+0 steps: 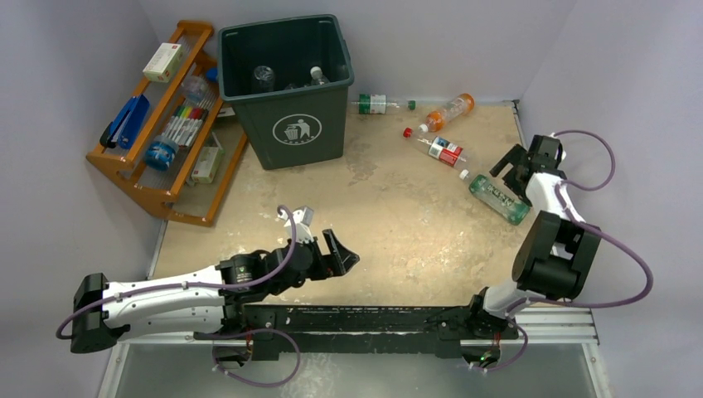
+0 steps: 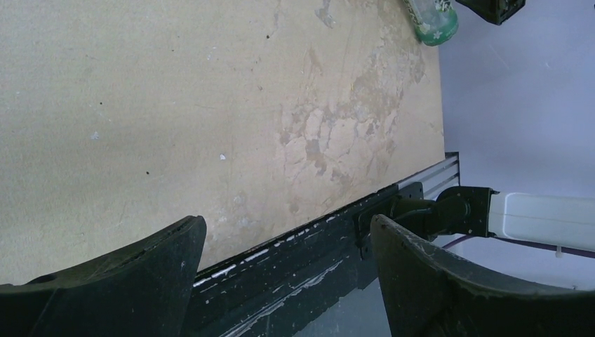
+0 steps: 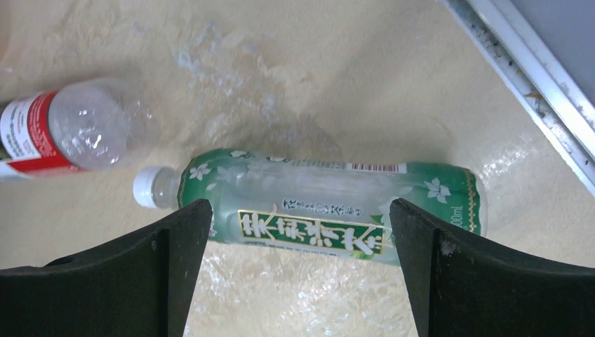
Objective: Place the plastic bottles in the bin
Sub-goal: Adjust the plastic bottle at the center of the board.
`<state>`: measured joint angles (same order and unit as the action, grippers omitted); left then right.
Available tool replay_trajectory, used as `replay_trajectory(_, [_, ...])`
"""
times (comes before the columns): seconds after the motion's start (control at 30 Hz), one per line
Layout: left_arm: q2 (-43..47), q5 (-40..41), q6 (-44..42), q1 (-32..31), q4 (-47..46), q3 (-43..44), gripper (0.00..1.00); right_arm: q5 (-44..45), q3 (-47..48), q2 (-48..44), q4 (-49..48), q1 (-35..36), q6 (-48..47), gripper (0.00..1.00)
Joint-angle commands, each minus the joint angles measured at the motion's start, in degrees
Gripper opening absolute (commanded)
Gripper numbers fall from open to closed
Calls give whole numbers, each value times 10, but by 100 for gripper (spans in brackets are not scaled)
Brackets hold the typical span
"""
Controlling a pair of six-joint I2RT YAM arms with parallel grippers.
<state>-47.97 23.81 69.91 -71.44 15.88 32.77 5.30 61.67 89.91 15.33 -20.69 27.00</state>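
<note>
The dark green bin point(image 1: 292, 87) stands at the back left of the table and holds a few clear bottles. Several bottles lie on the table at the back right: a green-capped one point(image 1: 377, 104), an orange one point(image 1: 448, 112), a red-labelled one point(image 1: 443, 151) and a green-labelled one point(image 1: 499, 197). My right gripper point(image 1: 511, 170) is open just above the green-labelled bottle point(image 3: 323, 207), which lies across between the fingers, apart from them. The red-labelled bottle point(image 3: 70, 133) lies to its left. My left gripper point(image 1: 341, 255) is open and empty, well above the table's near middle.
An orange wooden rack point(image 1: 162, 124) with markers and boxes leans at the back left beside the bin. The red-labelled bottle's red cap point(image 1: 407, 132) is on its neck, near the orange bottle. A black rail point(image 2: 309, 260) runs along the table's near edge. Walls close in the right and back sides.
</note>
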Motion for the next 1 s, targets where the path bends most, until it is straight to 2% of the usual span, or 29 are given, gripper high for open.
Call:
replay_trajectory(0.0, [-4, 38, 19, -28, -25, -2, 87, -50, -43, -52, -32, -2, -11, 100])
replay_trajectory(0.23, [-58, 43, 25, -55, -66, 1, 87, -72, -79, -72, -44, -2, -25, 100])
replay_trajectory(0.4, [-92, 48, 24, -71, -80, 12, 88, -73, -68, -102, -24, -2, -27, 100])
replay_trajectory(0.47, [-100, 46, 24, -73, -85, 12, 88, -70, -33, -101, -14, -2, -9, 100])
replay_trajectory(0.57, [-111, 43, 24, -75, -89, 17, 88, -47, 6, -72, -16, -2, 12, 100])
replay_trajectory(0.73, [-115, 45, 20, -79, -80, 30, 88, 16, 61, 26, -11, -2, 25, 100])
replay_trajectory(0.97, [-93, 54, 20, -80, -59, 26, 88, 44, 112, 113, -4, -3, 38, 100])
